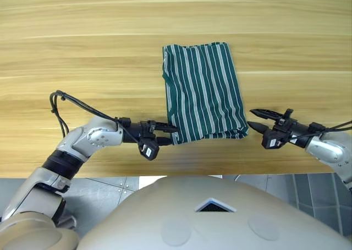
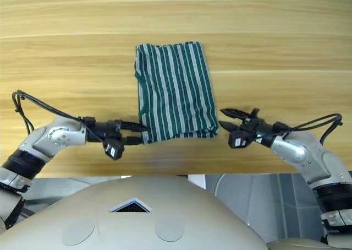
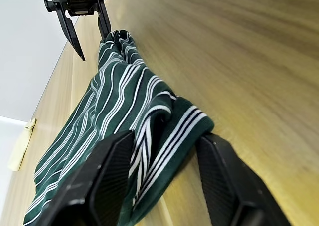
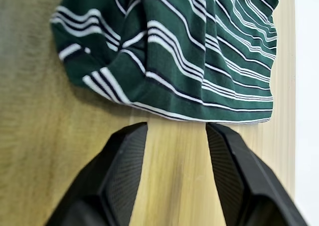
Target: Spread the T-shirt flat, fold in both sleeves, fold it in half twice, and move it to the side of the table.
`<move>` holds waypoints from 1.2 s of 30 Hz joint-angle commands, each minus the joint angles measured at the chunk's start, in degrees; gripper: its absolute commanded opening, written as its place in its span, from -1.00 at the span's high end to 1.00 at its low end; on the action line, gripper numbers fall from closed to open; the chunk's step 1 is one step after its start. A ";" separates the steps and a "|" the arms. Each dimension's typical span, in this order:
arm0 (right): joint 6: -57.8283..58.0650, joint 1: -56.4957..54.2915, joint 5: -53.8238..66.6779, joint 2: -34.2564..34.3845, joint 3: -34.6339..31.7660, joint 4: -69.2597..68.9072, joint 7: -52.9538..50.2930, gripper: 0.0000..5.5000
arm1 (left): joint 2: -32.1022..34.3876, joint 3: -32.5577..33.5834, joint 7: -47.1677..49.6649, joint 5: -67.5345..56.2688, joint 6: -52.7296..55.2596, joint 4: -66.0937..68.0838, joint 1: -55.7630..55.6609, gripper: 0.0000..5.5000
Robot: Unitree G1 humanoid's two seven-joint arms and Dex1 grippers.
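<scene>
Folded T-shirt lies mid-desk. My left gripper is unclenched, straddling near-left corner. My right gripper is released, just short of near-right corner. Risk: I pinch top layer only, or right misses; fold skews, bunches.

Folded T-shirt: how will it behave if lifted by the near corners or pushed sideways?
Likely floppy: the T-shirt bunches at its near corners, so it should sag between the left tool and right tool if lifted. Probably light: thin cloth in a few flat layers. Pushed across the smooth table, its folds would likely crumple rather than slide whole.
</scene>
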 commanded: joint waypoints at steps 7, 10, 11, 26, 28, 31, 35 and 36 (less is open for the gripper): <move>-0.85 2.02 0.12 -1.07 1.08 0.22 3.04 0.21 | -1.62 0.14 0.90 1.75 0.90 3.18 -0.87 0.72; -1.65 3.50 0.60 -2.16 -0.03 0.22 3.17 0.21 | -1.81 0.94 1.95 1.71 1.13 3.54 -0.78 0.89; -1.83 4.03 0.76 -2.69 -0.52 0.11 3.26 0.21 | -1.92 1.27 2.27 1.70 1.22 3.67 -0.79 0.95; -4.59 -3.43 1.00 -0.18 5.62 1.30 6.70 0.21 | -4.00 3.30 5.49 2.85 1.68 6.77 -1.63 1.00; -4.79 -4.22 0.98 0.23 6.22 1.59 6.73 0.21 | -4.58 3.04 5.66 3.00 1.71 7.03 -1.63 1.00; -5.08 -4.53 1.15 0.52 6.94 1.30 7.02 0.21 | -4.93 3.02 5.78 3.11 1.65 7.54 -1.68 1.00; -5.73 -5.46 -0.01 1.61 8.63 2.39 6.80 0.21 | -5.13 2.96 6.07 3.16 1.58 8.46 -1.91 1.00; -5.83 -5.58 -0.26 1.72 8.68 2.64 6.53 0.21 | -5.09 2.88 5.98 3.10 1.49 8.56 -1.93 1.00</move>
